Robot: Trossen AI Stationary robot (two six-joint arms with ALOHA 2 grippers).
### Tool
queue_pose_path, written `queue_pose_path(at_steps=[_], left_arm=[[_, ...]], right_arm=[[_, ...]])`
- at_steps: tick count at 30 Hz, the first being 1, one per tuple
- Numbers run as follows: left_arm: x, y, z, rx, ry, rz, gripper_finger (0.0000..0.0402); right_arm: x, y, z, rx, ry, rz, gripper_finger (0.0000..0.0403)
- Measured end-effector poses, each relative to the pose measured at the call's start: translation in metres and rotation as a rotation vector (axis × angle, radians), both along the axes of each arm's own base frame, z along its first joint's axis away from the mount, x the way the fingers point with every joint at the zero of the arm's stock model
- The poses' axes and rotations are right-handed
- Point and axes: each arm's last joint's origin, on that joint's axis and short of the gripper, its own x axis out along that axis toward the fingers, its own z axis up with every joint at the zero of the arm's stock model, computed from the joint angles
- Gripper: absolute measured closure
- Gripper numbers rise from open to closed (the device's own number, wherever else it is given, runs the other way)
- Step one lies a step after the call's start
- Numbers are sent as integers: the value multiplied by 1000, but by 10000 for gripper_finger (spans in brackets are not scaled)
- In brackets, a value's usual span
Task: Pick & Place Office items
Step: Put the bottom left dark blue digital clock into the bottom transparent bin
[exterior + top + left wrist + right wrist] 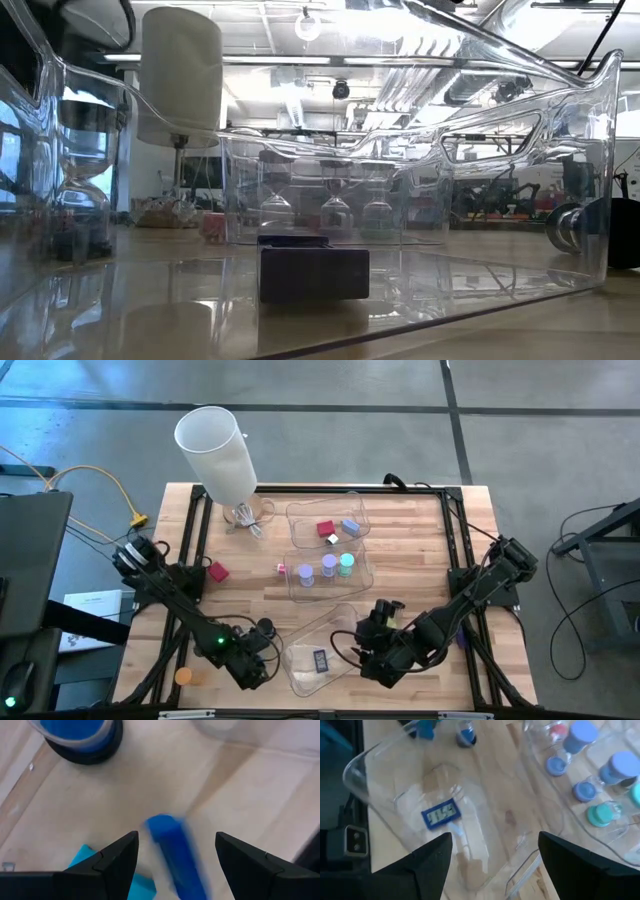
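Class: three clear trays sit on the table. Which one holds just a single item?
The nearest tray, between both grippers: it holds one dark flat rectangle. The other two hold several pieces each.

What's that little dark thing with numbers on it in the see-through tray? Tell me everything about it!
It's a small flat rectangle with a blue frame and a pale screen showing dark digits, too blurry to read. It looks like plastic. It lies flat, screen up, on the floor of the nearest clear tray, alone in it. In the low view it looks like a dark slab from the side. Neither gripper touches it; the right gripper hovers open above that tray.
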Motion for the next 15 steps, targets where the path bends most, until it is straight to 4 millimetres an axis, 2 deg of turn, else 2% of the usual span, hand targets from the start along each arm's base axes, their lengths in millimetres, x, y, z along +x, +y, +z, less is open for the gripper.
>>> queue_pose_path(at_steps=[7, 15], left_arm=[[6, 5, -4, -6, 12, 75, 144], [0, -2, -4, -40, 27, 148, 144]], right_arm=[[0, 1, -1, 24, 22, 23, 117], [-6, 9, -1, 43, 50, 83, 117]])
